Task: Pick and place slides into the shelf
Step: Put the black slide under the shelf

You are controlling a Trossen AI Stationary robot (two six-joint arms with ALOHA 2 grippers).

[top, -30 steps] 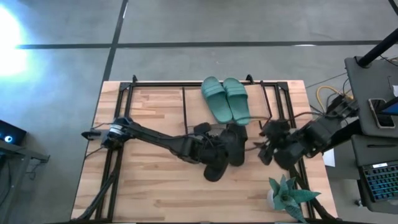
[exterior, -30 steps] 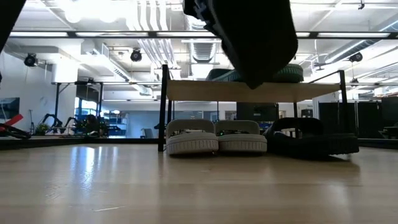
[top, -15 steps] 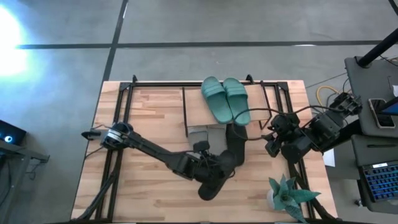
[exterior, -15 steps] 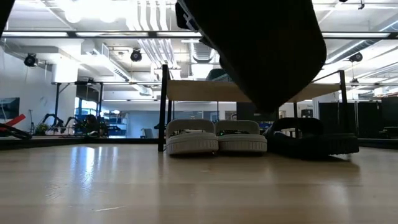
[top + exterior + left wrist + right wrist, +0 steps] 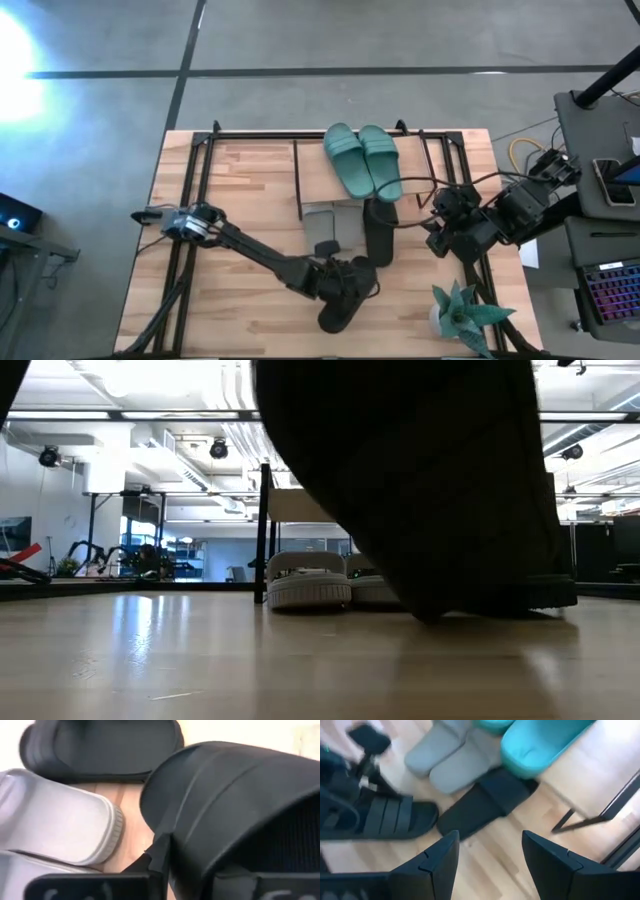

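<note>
My left gripper (image 5: 330, 282) is over the near middle of the table, shut on one black slide (image 5: 346, 296), which fills the low view (image 5: 420, 490). The second black slide (image 5: 378, 232) lies flat on the table, its far end under the shelf (image 5: 312, 172). The grey pair (image 5: 325, 228) sits on the table beneath the plank, seen level in the low view (image 5: 310, 582). The teal pair (image 5: 362, 160) rests on the plank top. My right gripper (image 5: 438, 226) is open to the right of the shelf, touching nothing (image 5: 490, 862). My left gripper (image 5: 185, 870) holds the black slide by its wide strap side (image 5: 165, 840), coming from the table's left. The slide's own body hides the place of contact. The slide is lifted and tilted, and its lower end (image 5: 430, 615) hangs close above the table.
A potted plant (image 5: 462, 315) stands at the near right corner. The large black frame (image 5: 200, 180) runs around the table's sides. The shelf's black legs (image 5: 264, 530) stand on the far half. Bare wood (image 5: 230, 320) stretches along the near left part.
My left gripper has carried the black slide away from the shelf toward the table's near edge, so the slide now looms much larger in the low view. The grey pair has come into sight under the plank. My right gripper has drawn back toward the table's right edge.
</note>
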